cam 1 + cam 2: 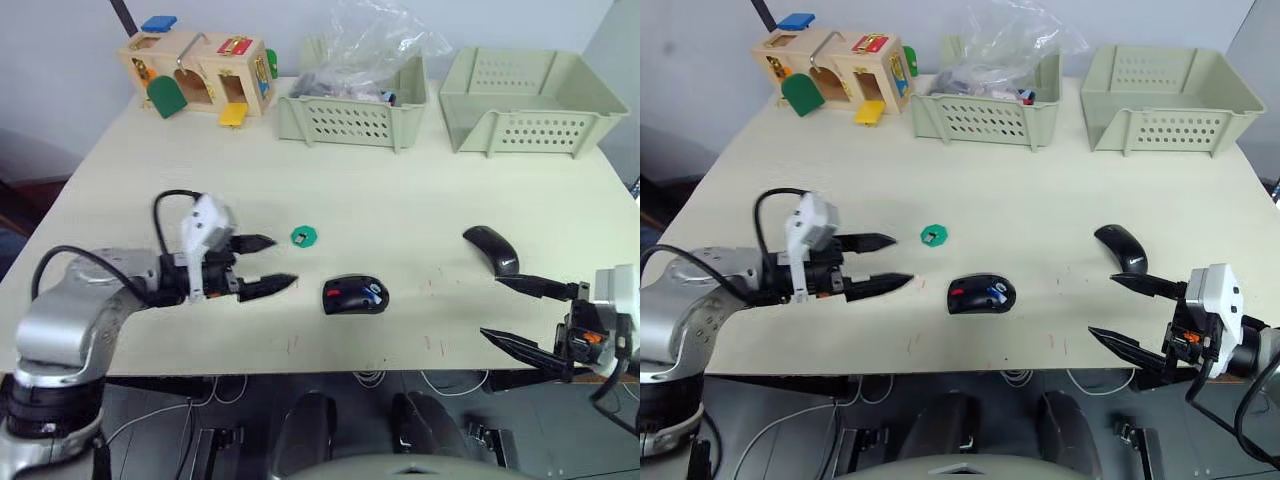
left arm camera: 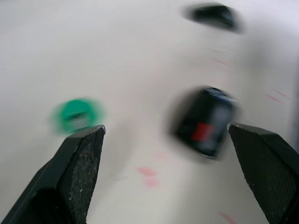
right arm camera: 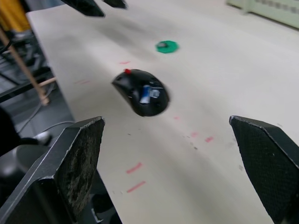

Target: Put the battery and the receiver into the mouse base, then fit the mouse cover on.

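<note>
The mouse base (image 1: 355,296) lies near the table's front middle, a black oval shell with red inside and the blue battery (image 1: 370,294) sitting in it. The receiver is too small to make out. To its right and a little further back rests the mouse cover (image 1: 491,248), a plain black curved shell. My left gripper (image 1: 266,263) is open just left of the base, with nothing between its fingers. My right gripper (image 1: 520,312) is open at the front right edge, in front of the cover and holding nothing. The base also appears in the right wrist view (image 3: 141,92).
A flat green disc (image 1: 304,236) lies just behind the left gripper's tips. At the back stand a wooden toy box (image 1: 200,75), a basket with a plastic bag (image 1: 352,105) and an empty basket (image 1: 530,102).
</note>
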### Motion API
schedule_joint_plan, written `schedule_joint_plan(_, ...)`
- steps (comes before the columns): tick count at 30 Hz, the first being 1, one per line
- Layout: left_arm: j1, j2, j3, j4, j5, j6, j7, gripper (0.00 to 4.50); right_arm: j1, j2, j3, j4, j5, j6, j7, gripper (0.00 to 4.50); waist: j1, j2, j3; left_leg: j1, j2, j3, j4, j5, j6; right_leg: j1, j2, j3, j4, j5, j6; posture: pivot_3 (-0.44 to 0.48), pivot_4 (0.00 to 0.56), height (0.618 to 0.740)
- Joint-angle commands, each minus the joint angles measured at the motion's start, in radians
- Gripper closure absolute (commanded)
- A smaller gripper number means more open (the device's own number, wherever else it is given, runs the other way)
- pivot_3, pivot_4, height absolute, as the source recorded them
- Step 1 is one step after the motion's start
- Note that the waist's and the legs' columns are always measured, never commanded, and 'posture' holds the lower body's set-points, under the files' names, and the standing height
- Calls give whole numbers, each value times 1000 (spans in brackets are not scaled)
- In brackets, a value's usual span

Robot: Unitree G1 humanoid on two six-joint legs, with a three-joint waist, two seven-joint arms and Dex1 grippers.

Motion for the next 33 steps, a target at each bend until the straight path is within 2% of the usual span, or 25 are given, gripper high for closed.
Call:
schedule_joint_plan(1,-27,-56,14,28,25,-24,131,36,-19,9,-10,-34,14,-20,-27,0,2,0,0,0,0,0,0,0,0,0,0,0,0,0,0,0,150,740)
schedule_joint_plan(3,-46,-90,-18,56,44,-54,180,36,-33,13,8,-34,8,-21,-34,0,3,0,0,0,-1,0,0,0,0,0,0,0,0,1,-1,0,150,740)
schedule_joint_plan(4,-61,-110,-42,65,51,-59,206,533,-42,15,17,-32,7,-22,-36,0,3,-1,0,0,-1,0,0,0,0,0,0,0,0,2,-3,0,150,740)
schedule_joint_plan(5,-72,-121,-55,77,54,-63,219,757,-51,17,27,-35,5,-20,-44,0,4,-1,0,-1,-1,0,0,0,0,0,0,0,0,2,-3,0,150,740)
schedule_joint_plan(8,-91,-159,-104,84,67,-80,262,2029,-76,24,46,-31,3,-22,-58,0,1,-2,0,-1,-1,0,0,0,0,0,0,0,-1,2,-4,0,150,740)
schedule_joint_plan(9,-92,-163,-125,90,85,-93,275,2173,-80,28,52,-31,2,-23,-64,0,0,-1,0,-1,-1,0,0,0,0,0,0,0,-1,2,-4,0,150,740)
schedule_joint_plan(13,-111,-169,-172,114,107,-128,292,2173,-95,35,77,-43,4,-15,-89,0,0,-1,0,0,-1,1,0,0,0,0,0,0,0,2,-4,0,150,740)
schedule_joint_plan(17,-162,-204,-271,155,176,-150,352,2173,-98,38,94,-48,-4,-23,-96,0,5,-2,0,-1,-2,0,0,0,0,0,0,0,0,2,-4,0,150,740)
schedule_joint_plan(28,-184,-220,-325,214,213,-152,369,2173,-95,65,136,-58,-25,-41,-132,0,1,-2,0,0,-1,1,0,0,0,0,0,0,0,2,-4,0,150,740)
schedule_joint_plan(29,-182,-222,-326,215,211,-148,369,2589,-94,67,139,-60,-25,-41,-136,0,1,-2,0,-1,-1,1,0,0,0,0,0,0,0,2,-4,0,150,740)
schedule_joint_plan(31,-175,-217,-329,222,215,-150,365,2855,-91,68,143,-64,-24,-41,-141,0,0,-2,0,-1,-1,1,0,0,0,0,0,0,0,2,-4,0,150,740)
schedule_joint_plan(32,-172,-215,-330,226,218,-155,361,3323,-90,69,143,-66,-24,-41,-143,0,0,-2,0,-1,-1,1,0,0,0,0,0,0,0,2,-4,0,150,740)
schedule_joint_plan(33,-171,-214,-330,232,220,-160,359,3323,-88,70,143,-66,-23,-42,-144,0,0,-2,0,-1,-1,1,0,0,0,0,0,0,0,2,-4,0,150,740)
